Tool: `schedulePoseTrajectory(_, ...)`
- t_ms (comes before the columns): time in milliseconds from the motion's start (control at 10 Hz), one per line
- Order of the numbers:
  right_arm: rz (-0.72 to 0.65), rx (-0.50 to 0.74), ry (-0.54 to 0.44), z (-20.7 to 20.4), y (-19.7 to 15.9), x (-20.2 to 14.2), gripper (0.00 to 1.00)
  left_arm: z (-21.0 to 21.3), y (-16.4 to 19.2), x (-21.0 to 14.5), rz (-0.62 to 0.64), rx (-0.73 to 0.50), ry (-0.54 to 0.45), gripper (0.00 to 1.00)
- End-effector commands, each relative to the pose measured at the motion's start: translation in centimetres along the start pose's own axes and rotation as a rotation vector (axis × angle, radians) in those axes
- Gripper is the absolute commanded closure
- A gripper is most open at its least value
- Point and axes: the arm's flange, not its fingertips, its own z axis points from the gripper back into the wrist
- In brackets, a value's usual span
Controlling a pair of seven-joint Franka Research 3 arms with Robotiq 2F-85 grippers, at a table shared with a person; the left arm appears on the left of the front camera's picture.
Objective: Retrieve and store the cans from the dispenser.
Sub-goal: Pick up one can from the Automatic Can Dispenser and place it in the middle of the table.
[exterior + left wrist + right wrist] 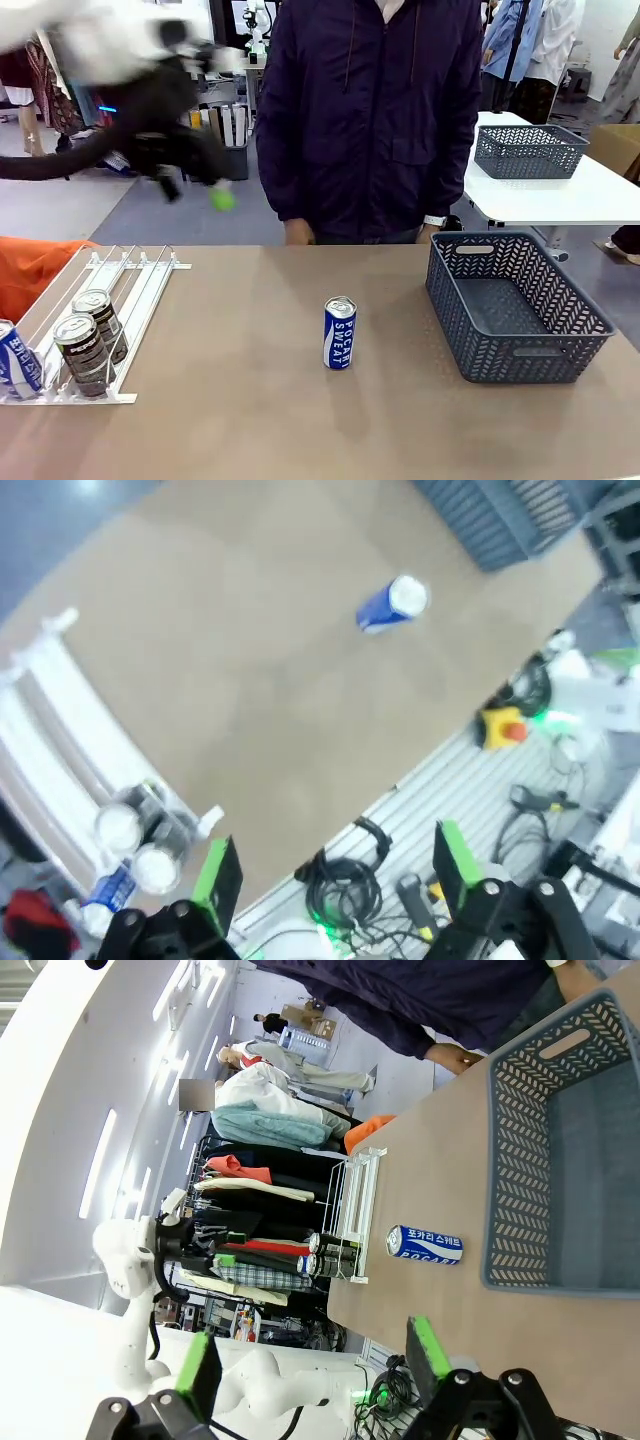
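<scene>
**Left gripper (335, 865) and right gripper (312, 1355) both wide apart and empty; one blue Pocari Sweat can (340, 333) alone on the tabletop (250, 410)**

Looking along the left gripper's fingers (215, 880), we see the two green pads spread wide with nothing between them, held high over the table. Far beyond the fingertips, past the gap and a little toward the picture-right finger, stands the blue Pocari Sweat can (392, 604), well apart from everything else. Just beside the picture-left finger lies the low end of the white wire dispenser (60, 740). There we find two dark cans (120, 825) close together against the stops. A second blue can (108, 892) sits in the neighbouring lane, farther from that fingertip. A corner of the dark grey perforated basket (500, 520) shows farthest from the fingers, beyond the lone can.

From the front, the left gripper (197, 193) is a blur in the air, well above the dispenser (140, 290) and clear of its cans.

The right gripper's fingers (197, 1370) are likewise parted and hold nothing. Ahead of its gap we see the dispenser (358, 1210) with the dark cans (335, 1248) at its near end. The lone blue can (424, 1245) lies ahead of the picture-right finger, and the basket (520, 1160) lies farther out to that same side.

A person (370, 110) in a dark navy jacket stands at the far edge of the table.
</scene>
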Motion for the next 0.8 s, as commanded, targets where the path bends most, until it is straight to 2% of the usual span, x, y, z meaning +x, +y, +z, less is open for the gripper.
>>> schedulePoseTrajectory(0, 0.015, 0.028, -0.015, -0.2, 0.4, 0.3, 0.00, 2.0, 8.3, -5.4, 0.141, -0.152, -0.040, 0.00)
schedulePoseTrajectory(300, 0.015, 0.028, -0.015, -0.2, 0.4, 0.3, 0.00, 2.8, 19.5, -16.6, 0.382, -0.485, -0.165, 0.00)
schedulePoseTrajectory(400, 0.015, 0.028, -0.015, -0.2, 0.4, 0.3, 0.00, 1.7, 22.7, -20.2, 0.473, -0.600, -0.259, 0.00)
schedulePoseTrajectory(500, 0.015, 0.028, -0.015, -0.2, 0.4, 0.3, 0.00, 0.6, 24.6, -22.4, 0.542, -0.677, -0.328, 0.00)
schedulePoseTrajectory(700, 0.015, 0.028, -0.015, -0.2, 0.4, 0.3, 0.00, -0.4, 26.4, -23.1, 0.596, -0.744, -0.327, 0.00)
